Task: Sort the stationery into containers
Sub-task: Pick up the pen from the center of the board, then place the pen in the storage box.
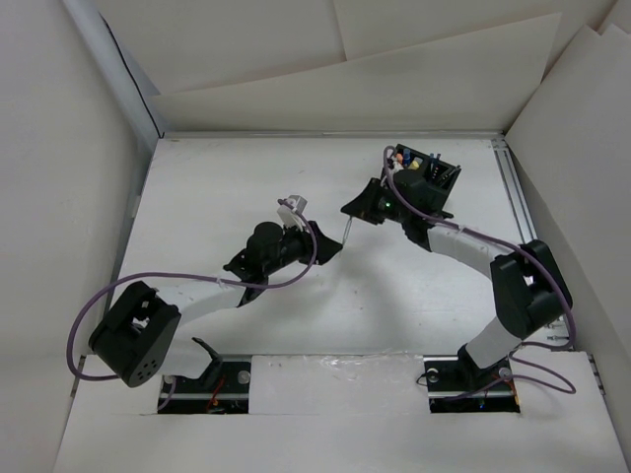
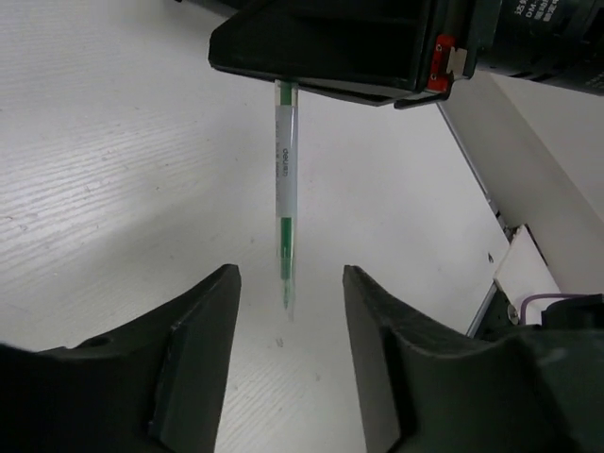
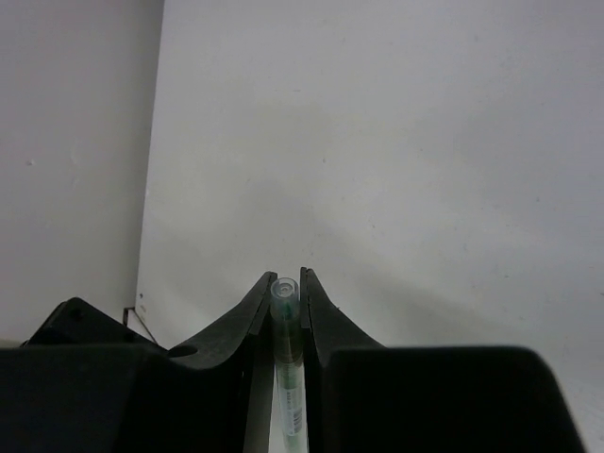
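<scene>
Slim clear-barrelled green pen (image 2: 286, 179) pinched at one end by right gripper (image 3: 285, 283), fingers pressed on barrel. Left wrist view: pen long axis 12–6, free tip at 12 o'clock of left gripper (image 2: 288, 293), whose fingers are spread and empty. Tip-to-table contact unclear. Top view: black divided box (image 1: 434, 169) at 2 o'clock of right gripper. Right arm nearer, so it likely delivers.

You're looking at robot lab test cell, not home or shop. White bench (image 1: 227, 187) boxed in by plain white boards (image 1: 59, 197) on left, back and right. Two black-and-white robot arms, left arm (image 1: 212, 296) and right arm (image 1: 463, 246), bases bolted at near edge. Purple cables (image 1: 187, 279) loop loose along arms. Metal rail (image 1: 507, 187) runs down bench's right edge.
</scene>
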Motion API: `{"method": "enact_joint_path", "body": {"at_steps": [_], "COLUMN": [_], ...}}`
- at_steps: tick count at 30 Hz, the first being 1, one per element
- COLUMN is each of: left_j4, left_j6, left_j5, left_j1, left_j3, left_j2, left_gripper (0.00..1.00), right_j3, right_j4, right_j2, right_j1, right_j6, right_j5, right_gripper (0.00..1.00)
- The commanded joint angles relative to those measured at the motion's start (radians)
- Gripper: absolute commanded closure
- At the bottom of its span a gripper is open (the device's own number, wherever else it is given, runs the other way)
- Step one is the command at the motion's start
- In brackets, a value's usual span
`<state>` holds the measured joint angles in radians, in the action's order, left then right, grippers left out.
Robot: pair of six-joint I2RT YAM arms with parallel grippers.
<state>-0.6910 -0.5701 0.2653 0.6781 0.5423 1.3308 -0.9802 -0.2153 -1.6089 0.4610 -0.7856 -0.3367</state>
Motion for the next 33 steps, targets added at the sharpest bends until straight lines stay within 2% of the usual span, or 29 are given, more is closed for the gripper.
{"method": "enact_joint_path", "body": {"at_steps": [1,3,8,11,12,13,16,20,26,33], "left_j4": [-0.067,-0.067,-0.045,-0.025,-0.025,-0.025,-0.045,-0.056,-0.036,-0.025], "left_j6": [0.009,0.009,0.009,0.018,0.018,0.018,-0.001,-0.011,-0.002,-0.002], "left_j5": [0.012,0.002,-0.035,-0.044,-0.044,-0.044,-0.019,0.017,0.031,-0.015], "left_j1": [-0.003,-0.003,-0.003,-0.003,-0.003,-0.003,-0.003,-0.003,-0.003,-0.003], "left_j3": [0.001,0.001,-0.018,-0.018,-0.018,-0.028,-0.038,-0.038,-0.027,-0.036], "left_j2": [-0.024,-0.033,-0.079,-0.090,-0.099,-0.099,-0.108,-0.099,-0.090,-0.116], "left_gripper": [0.52,0.45,0.38,0.34,0.34,0.34,0.34,0.33,0.32,0.29], "right_j3": [-0.011,-0.020,-0.100,-0.178,-0.192,-0.202,-0.241,-0.339,-0.439,-0.448], "right_j4": [-0.035,-0.035,0.069,0.155,0.156,0.166,0.156,0.156,0.156,0.156], "right_j2": [0.038,0.047,0.081,0.128,0.138,0.147,0.147,0.055,-0.069,-0.137], "right_j1": [-0.045,-0.080,-0.194,-0.272,-0.284,-0.307,-0.335,-0.381,-0.381,-0.358], "right_j6": [0.022,0.022,0.077,0.112,0.123,0.123,0.123,0.151,0.235,0.267], "right_j5": [0.010,0.019,0.114,0.341,0.423,0.581,0.811,0.968,1.107,1.159], "right_gripper": [1.00,1.00,1.00,1.00,1.00,1.00,1.00,1.00,1.00,1.00]}}
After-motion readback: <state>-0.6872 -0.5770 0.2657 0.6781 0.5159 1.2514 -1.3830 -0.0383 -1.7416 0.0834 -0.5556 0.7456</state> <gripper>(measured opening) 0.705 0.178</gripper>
